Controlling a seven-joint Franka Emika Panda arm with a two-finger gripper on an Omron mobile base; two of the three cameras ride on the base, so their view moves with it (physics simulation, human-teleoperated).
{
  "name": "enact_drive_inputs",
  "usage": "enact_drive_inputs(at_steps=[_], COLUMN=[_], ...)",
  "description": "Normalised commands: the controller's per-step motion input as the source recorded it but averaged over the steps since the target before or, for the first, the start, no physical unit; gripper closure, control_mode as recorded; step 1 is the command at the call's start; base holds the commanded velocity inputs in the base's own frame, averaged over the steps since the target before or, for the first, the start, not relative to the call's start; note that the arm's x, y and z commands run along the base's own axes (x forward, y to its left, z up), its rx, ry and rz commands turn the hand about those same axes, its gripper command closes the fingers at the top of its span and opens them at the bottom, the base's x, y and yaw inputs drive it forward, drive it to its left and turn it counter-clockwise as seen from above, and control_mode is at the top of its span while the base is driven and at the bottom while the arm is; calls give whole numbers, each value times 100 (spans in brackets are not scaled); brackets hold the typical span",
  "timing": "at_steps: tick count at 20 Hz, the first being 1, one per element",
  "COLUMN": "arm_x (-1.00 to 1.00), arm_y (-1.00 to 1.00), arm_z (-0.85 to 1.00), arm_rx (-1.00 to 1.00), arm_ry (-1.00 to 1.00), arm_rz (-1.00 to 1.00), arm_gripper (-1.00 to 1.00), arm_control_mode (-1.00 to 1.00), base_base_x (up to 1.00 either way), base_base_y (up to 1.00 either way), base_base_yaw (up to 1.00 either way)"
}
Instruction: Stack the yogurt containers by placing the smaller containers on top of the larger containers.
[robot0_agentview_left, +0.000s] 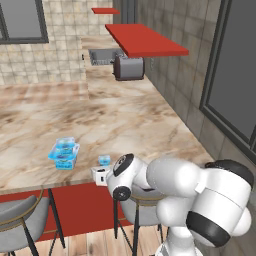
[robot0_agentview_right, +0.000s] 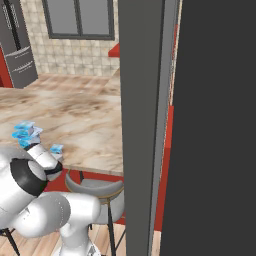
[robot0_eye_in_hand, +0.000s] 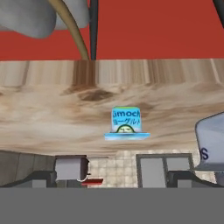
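Checking the yogurt tubs on the marble counter

I see the arm folded low at the counter's near edge, its gripper (robot0_agentview_left: 101, 176) standing wide open with nothing between the jaws. The smallest tub (robot0_agentview_left: 104, 160) sits on the counter (robot0_agentview_left: 125, 120) just beyond the gripper; in the hand view it appears upright although the camera is rolled over, its label readable, centred between the two fingertips (robot0_eye_in_hand: 70, 168). To the left, apart from the small one, I count two larger tubs (robot0_agentview_left: 64, 152) already one on the other, the middle-sized resting on the widest. A toaster (robot0_agentview_left: 129, 68) stands far back under a red shelf (robot0_agentview_left: 145, 40). Grey stools (robot0_agentview_left: 20, 215) stand below the counter edge.
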Motion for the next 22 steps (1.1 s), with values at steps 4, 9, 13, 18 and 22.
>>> enact_drive_inputs(at_steps=[4, 9, 13, 18, 22], arm_x=[9, 4, 9, 15, 19], arm_y=[0, 0, 0, 0, 0], arm_z=[-19, -19, -9, 0, 0], arm_rx=[0, 0, 0, 0, 0], arm_ry=[0, 0, 0, -1, -1], arm_rz=[0, 0, 0, 0, 0], arm_gripper=[-100, -100, -100, -100, -100], arm_control_mode=[-100, -100, -100, -100, -100], base_base_x=[0, 0, 0, 0, 0], base_base_y=[0, 0, 0, 0, 0], base_base_yaw=[0, 0, 0, 0, 0])
